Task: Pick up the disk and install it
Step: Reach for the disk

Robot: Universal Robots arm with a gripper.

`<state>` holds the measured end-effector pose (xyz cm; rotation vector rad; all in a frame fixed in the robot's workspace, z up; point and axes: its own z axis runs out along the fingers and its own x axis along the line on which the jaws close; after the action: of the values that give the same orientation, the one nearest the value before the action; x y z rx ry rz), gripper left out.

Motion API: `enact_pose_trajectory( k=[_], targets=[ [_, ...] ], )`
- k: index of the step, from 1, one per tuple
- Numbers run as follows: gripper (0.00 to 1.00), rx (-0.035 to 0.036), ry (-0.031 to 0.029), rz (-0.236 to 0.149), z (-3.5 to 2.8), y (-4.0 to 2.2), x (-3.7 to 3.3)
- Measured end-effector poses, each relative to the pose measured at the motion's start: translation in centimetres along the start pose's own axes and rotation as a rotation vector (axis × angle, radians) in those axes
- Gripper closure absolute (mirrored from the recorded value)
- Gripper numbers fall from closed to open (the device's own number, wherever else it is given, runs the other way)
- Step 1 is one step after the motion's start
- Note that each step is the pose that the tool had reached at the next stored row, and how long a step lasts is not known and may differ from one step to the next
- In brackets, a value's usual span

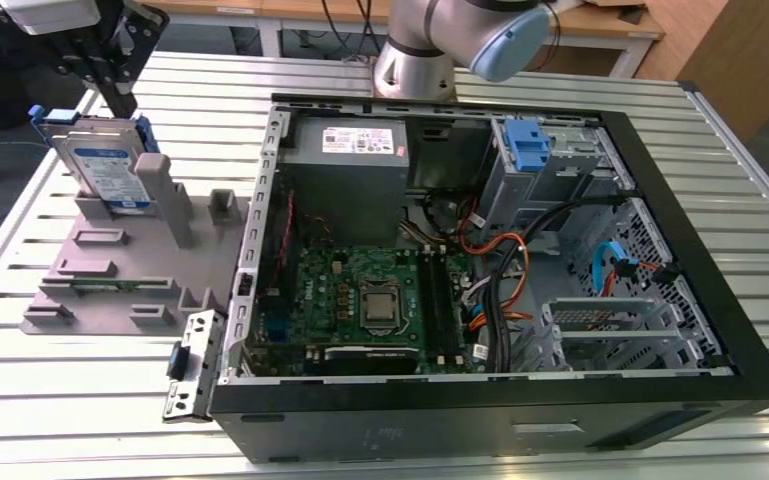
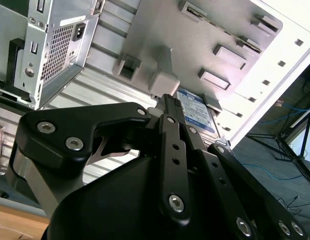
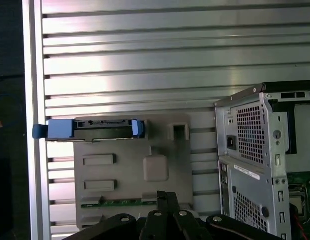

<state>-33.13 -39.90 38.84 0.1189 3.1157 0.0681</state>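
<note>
While upright, disk (image 1: 101, 165) just beneath gripper (image 1: 123, 104)

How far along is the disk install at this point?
Nothing looks done: the disk stands upright in the grey holder beside the open computer case. The pincer, shut and empty, hangs close to the disk's top edge. Picking up and installing are both left.

Beside disk (image 1: 101, 165): grey post (image 1: 168, 195) is crowding one face.
Near desk (image 1: 64, 400) edge: slats are lying open.
Exterior view's right: computer case (image 1: 491, 420) is blocking.
</note>
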Motion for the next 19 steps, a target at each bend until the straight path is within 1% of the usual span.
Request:
enact_pose_trajectory(
  k=[7, 13, 19],
  targets=[
    [0.89, 0.0000, 0.0000, 0.000, 0.01, -0.11, 1.48],
    [0.89, 0.0000, 0.0000, 0.000, 0.02, -0.19, 2.50],
    [0.89, 0.0000, -0.0001, 0.000, 0.02, -0.18, 2.59]
  ],
)
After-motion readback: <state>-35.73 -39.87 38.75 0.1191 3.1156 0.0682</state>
